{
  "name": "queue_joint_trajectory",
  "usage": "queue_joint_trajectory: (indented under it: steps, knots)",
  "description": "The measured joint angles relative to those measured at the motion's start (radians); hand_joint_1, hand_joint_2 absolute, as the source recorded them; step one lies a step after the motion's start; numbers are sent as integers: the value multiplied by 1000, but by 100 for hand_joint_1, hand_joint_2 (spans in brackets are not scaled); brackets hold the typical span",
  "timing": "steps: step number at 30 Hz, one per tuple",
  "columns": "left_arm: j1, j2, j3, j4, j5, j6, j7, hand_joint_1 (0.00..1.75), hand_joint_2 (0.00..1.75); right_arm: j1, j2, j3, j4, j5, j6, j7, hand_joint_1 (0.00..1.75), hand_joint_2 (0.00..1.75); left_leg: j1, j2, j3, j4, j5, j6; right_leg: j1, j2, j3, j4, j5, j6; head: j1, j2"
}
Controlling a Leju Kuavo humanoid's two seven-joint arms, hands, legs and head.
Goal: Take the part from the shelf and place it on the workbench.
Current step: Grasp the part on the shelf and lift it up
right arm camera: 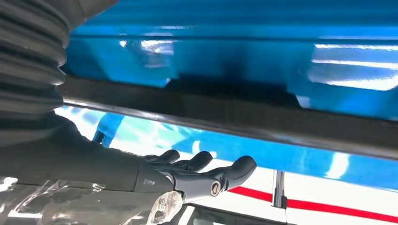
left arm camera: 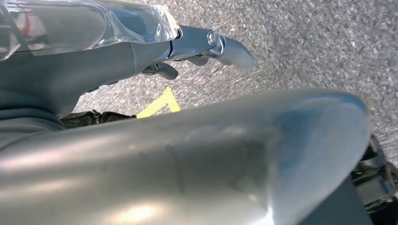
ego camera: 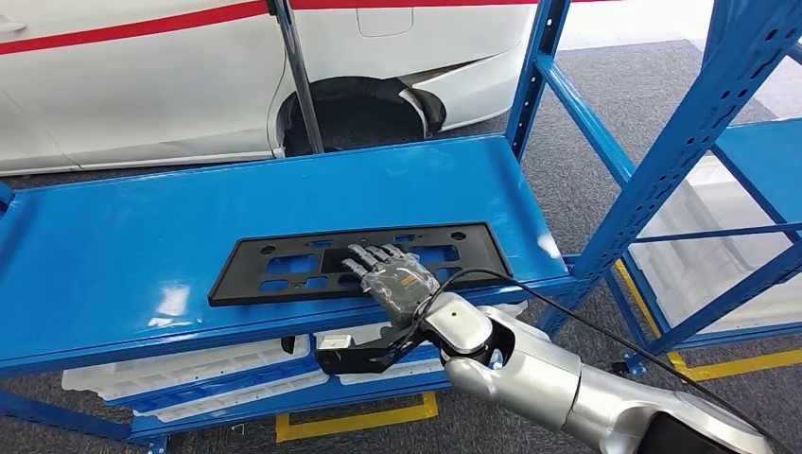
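A flat black plastic part (ego camera: 284, 265) with several cut-outs lies on the blue shelf (ego camera: 113, 246), close to its front edge. My right hand (ego camera: 392, 274) lies over the part's near right edge, its fingers stretched out flat on top and spread. In the right wrist view the part's dark edge (right arm camera: 234, 117) runs across the picture, and the right hand's (right arm camera: 197, 173) fingers reach straight past it with a gap showing between them and the edge. My left hand (left arm camera: 141, 51) hangs over the grey floor with nothing in it.
A white car (ego camera: 142, 85) with a red stripe stands right behind the shelf. Blue rack uprights (ego camera: 681, 142) rise at the right, with white bins (ego camera: 700, 246) beyond. White trays (ego camera: 189, 369) fill the lower shelf. Yellow tape (ego camera: 350, 421) marks the floor.
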Motion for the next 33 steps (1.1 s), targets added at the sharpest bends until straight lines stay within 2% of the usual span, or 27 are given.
queue_joint_trajectory:
  steps: [2, 4, 7, 9, 10, 12, 13, 14, 15, 17, 19, 21, 23, 24, 25, 27, 28, 29, 30, 31, 33]
  knots:
    - [0, 0, 0, 0, 0, 2, 1, 0, 0, 1, -2, -4, -2, 0, 0, 0, 0, 175, 1, -1, -1, 8, -5, -6, -2, -1, 65, -129, 63, 2, 0, 0]
    - [-2, 0, 0, 0, 0, 4, 1, 0, 0, 1, -2, -8, -5, 0, -1, 0, 0, 175, -3, -2, -8, 21, -13, -16, -4, 0, 109, -222, 92, -3, -1, 0]
    - [-1, 0, 0, 0, 0, 9, 1, 0, 0, 2, -3, -10, -6, 0, -3, 1, 0, 175, -3, -2, -13, 28, -17, -24, -1, 3, 111, -236, 93, -20, -1, 0]
    - [-1, 1, 0, 0, 2, 14, -1, 0, 0, 2, -3, -12, -6, 0, -7, 2, 0, 175, 2, -1, -28, 64, -41, -33, -3, 3, 111, -237, 95, -30, -2, 0]
    - [-2, 1, 0, 0, 3, 16, -2, 0, 0, 2, -3, -14, -6, 0, -12, 3, 0, 175, 4, -1, -49, 112, -68, -39, -5, 2, 110, -238, 96, -33, -2, 0]
    - [-2, 1, 0, 0, 5, 20, 0, 0, 0, 4, -5, -17, -6, -1, -22, 5, 0, 175, 7, -1, -112, 250, -131, -49, -4, 2, 109, -238, 96, -36, -3, 0]
    - [-1, 1, 0, 0, 5, 22, 4, 0, 0, 5, -6, -18, -6, -2, -26, 7, 0, 175, 8, -1, -140, 307, -150, -51, -4, 2, 109, -238, 96, -36, -3, 0]
    - [0, 1, 0, 0, 4, 24, 8, 0, 0, 7, -7, -18, -5, -2, -30, 8, 0, 175, 9, -1, -153, 330, -150, -51, -3, 2, 109, -238, 96, -36, -3, 0]
    - [0, 1, 0, 0, 3, 25, 12, 0, 0, 8, -8, -19, -5, -1, -33, 8, 0, 175, 8, -1, -146, 313, -131, -48, -2, 3, 109, -238, 96, -37, -3, 0]
    - [-1, 1, 0, 0, 3, 26, 14, 0, 0, 8, -9, -24, -6, 0, -37, 10, 0, 175, 4, -1, -85, 176, -60, -33, -1, 5, 111, -238, 96, -36, -3, 0]
    - [-3, 2, 0, 0, 2, 27, 15, 0, 0, 8, -9, -32, -6, 0, -41, 11, 0, 175, -5, 0, -30, 53, -16, -17, 1, 6, 111, -239, 96, -33, -3, 0]
    - [-3, 4, 0, 0, -1, 29, 24, 0, 0, 10, -11, -36, -6, 0, -46, 11, 0, 175, -13, 1, -19, 25, -13, -10, 1, 5, 111, -242, 97, -25, -3, 0]
    - [-2, 3, -1, 0, -7, 29, 39, 0, 0, 13, -13, -40, -8, 0, -55, 18, 0, 175, -11, 0, -12, 11, -5, -5, 0, 3, 113, -243, 94, -14, -3, 0]
    - [-3, 3, -1, 0, -11, 29, 44, 0, 0, 14, -15, -43, -10, 1, -60, 25, 0, 175, -8, 1, -7, 2, 0, -2, 0, 2, 107, -228, 82, -10, -2, 0]
    - [-3, 3, -2, 0, -17, 29, 47, 0, 0, 16, -18, -48, -11, 2, -66, 33, 0, 175, -5, 1, -2, -6, 5, 2, 2, 1, 92, -191, 58, -7, -1, 0]
    - [-3, 3, -4, 0, -27, 29, 48, 0, 0, 20, -27, -57, -13, 6, -73, 46, 0, 175, -3, 2, 0, -10, 8, 7, 2, 1, 35, -67, -7, -4, 0, 0]
    - [-3, 2, -5, 0, -31, 30, 48, 0, 0, 24, -33, -60, -13, 8, -75, 51, 0, 175, -4, 2, 0, -9, 7, 7, 2, 1, 6, -7, -29, -3, 0, 0]
    - [-2, 2, -6, 0, -34, 32, 48, 0, 0, 29, -38, -62, -13, 10, -77, 56, 0, 175, -4, 1, 0, -9, 7, 7, 2, 1, -11, 26, -33, -2, 0, 0]
    - [-2, 2, -9, 0, -37, 38, 48, 0, 0, 33, -44, -64, -15, 12, -80, 62, 0, 175, -3, 0, 0, -8, 6, 7, 2, 0, -10, 21, -19, -1, 0, 0]
    - [-1, 2, -11, 0, -41, 45, 48, 0, 0, 38, -51, -68, -18, 15, -85, 70, 0, 175, -2, 0, 1, -6, 5, 5, 1, 0, 10, -23, 12, 0, 1, 0]
    - [-2, 3, -19, 1, -52, 59, 47, 0, 0, 46, -67, -82, -32, 27, -97, 88, 0, 175, -3, -2, -2, 5, -3, -4, 0, -2, 75, -162, 77, 0, 1, 0]
